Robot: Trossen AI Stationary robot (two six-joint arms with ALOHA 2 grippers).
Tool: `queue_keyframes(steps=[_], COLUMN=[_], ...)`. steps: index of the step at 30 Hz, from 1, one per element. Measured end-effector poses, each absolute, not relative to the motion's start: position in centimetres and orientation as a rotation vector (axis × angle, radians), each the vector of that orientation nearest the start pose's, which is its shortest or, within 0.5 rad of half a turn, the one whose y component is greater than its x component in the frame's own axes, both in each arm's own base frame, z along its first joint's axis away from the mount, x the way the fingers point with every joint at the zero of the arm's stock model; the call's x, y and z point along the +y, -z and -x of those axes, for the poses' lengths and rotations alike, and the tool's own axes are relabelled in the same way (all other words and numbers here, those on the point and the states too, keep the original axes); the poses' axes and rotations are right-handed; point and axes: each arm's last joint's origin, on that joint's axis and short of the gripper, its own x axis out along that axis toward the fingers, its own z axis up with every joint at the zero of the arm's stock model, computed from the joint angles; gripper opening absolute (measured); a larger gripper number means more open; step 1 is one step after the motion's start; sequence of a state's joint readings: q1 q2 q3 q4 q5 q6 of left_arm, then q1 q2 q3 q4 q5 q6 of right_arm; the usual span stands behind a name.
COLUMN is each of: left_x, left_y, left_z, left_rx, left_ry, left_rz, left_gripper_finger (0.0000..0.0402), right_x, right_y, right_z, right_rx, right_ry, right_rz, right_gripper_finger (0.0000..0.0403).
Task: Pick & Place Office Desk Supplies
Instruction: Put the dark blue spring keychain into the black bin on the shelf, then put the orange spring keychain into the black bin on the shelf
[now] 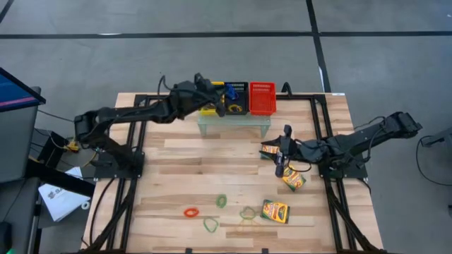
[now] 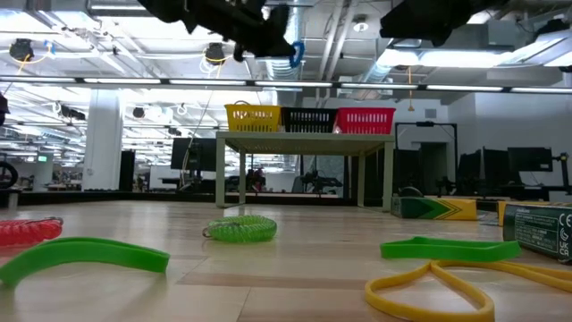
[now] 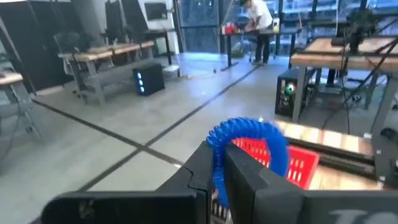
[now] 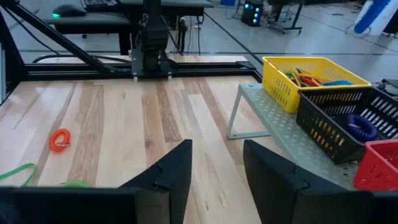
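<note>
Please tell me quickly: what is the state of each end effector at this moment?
Left end effector: shut on a blue coiled band, above the baskets.
Right end effector: open, holding nothing, over the table.

Left hand (image 1: pixel 224 99) is raised with fingers pinched together; right hand (image 1: pixel 280 168) is raised too, fingers apart.

Bare planks (image 1: pixel 212 159) before basket stand (image 1: pixel 234 121)

You have three mesh baskets on a low green stand (image 1: pixel 233 123) at the far side of the wooden counter (image 1: pixel 176 169): yellow basket (image 4: pixel 292 84), black basket (image 4: pixel 329 118), red basket (image 1: pixel 262 97). Beyond the counter, a person (image 3: pixel 256 22) bends over a desk.
</note>
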State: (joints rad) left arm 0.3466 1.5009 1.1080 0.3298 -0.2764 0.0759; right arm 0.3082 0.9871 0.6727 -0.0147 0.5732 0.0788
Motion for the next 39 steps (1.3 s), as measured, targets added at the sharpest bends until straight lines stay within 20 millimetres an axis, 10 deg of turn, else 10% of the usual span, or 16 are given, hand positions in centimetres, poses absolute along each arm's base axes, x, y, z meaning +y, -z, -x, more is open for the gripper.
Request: queue_keyframes(steps=[19, 33, 39], left_x=[15.2, 13.8, 8.4], left_y=[-24.5, -27.9, -29.9], left_z=[-35.7, -33.3, -31.0], left_rx=[0.319, 0.364, 0.503], left_ry=[-0.610, -0.599, -0.244], left_rz=[-0.048, -0.049, -0.017], left_gripper_finger=[0.0061, 0.0215, 0.0226], right_x=[4.9, 4.9, 5.0], right_y=[-27.5, -27.2, -27.2], right_z=[-20.8, -20.7, -20.7], right_rx=[0.295, 0.319, 0.319], right_ry=[0.275, 0.275, 0.270], right_rz=[0.066, 0.077, 0.078], right_gripper_finger=[0.0137, 0.0137, 0.0136])
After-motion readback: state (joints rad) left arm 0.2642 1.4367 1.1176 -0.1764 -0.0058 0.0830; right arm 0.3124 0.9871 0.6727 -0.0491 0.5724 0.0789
